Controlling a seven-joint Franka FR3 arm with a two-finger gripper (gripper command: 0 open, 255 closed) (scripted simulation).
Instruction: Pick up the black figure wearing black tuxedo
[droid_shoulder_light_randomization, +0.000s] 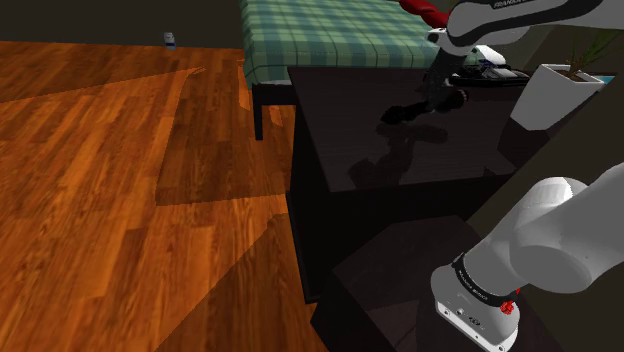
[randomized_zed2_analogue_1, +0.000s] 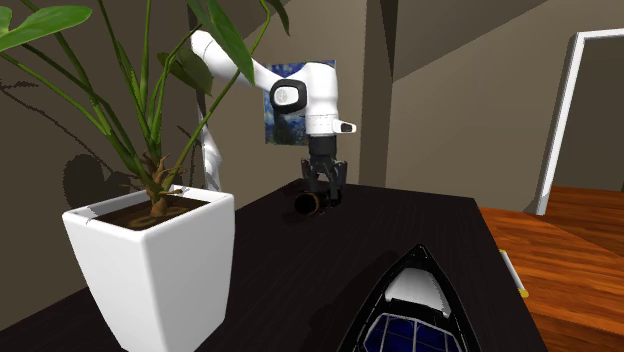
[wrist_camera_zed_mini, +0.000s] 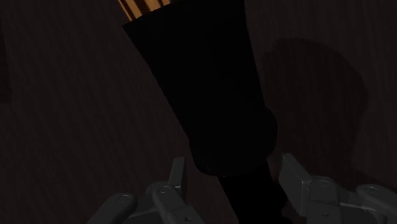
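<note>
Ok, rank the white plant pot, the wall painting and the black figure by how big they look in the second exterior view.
1. white plant pot, largest, though it sits nearest the camera.
2. wall painting, partly hidden by the arm.
3. black figure at the end effector, smallest.
</note>
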